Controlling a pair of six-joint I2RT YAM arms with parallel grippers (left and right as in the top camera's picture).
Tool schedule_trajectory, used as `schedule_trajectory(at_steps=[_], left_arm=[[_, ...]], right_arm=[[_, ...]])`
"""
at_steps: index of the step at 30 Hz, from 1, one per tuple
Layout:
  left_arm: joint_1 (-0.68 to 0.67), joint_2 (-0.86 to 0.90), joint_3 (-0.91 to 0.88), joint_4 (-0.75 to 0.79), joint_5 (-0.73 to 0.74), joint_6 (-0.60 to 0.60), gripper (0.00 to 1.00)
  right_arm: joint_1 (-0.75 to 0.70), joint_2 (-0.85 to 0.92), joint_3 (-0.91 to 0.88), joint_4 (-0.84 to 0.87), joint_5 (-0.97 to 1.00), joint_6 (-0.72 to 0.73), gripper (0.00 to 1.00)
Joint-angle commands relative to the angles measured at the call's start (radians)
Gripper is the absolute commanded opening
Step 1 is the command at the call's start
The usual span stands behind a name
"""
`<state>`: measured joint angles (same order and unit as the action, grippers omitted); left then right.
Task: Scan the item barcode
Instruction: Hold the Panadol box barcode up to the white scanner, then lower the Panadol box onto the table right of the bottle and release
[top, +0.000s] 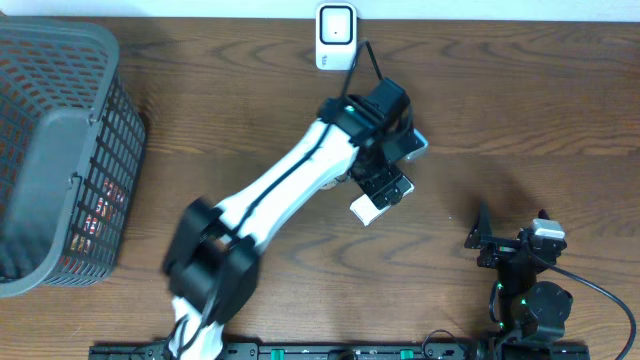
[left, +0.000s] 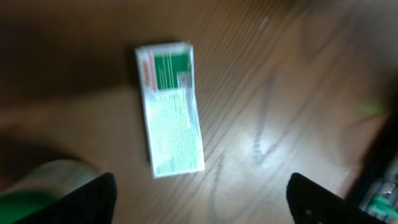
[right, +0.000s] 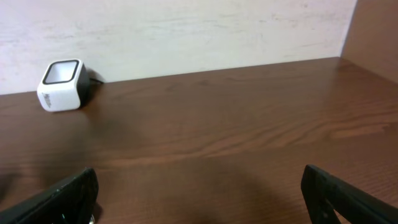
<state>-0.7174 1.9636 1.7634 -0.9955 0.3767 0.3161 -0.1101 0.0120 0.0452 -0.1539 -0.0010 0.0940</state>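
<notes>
Right gripper (right: 205, 202) parked near the base, jaws spread, empty; further out the left gripper (left: 200, 202) hangs over the small white-and-green printed packet (left: 171, 109), fingers wide apart, packet lying flat and free on the brown wooden table (left: 280, 93). Looks light, thin, slightly bendy, so I'd pinch across its long edges; print too blurred to read. Far back sits the white cube barcode scanner (right: 61, 84).
</notes>
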Motion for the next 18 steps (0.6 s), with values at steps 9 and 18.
schedule_trajectory(at_steps=[9,18], left_arm=[[0.042,-0.636,0.069,-0.006,-0.338,-0.182,0.96],[0.469,-0.97,0.069,-0.048,-0.898,-0.643,0.98]], right_arm=[[-0.006,-0.006,-0.003,0.0,-0.001,-0.013,0.99],[-0.006,-0.006,-0.003,0.0,-0.001,-0.013,0.99]])
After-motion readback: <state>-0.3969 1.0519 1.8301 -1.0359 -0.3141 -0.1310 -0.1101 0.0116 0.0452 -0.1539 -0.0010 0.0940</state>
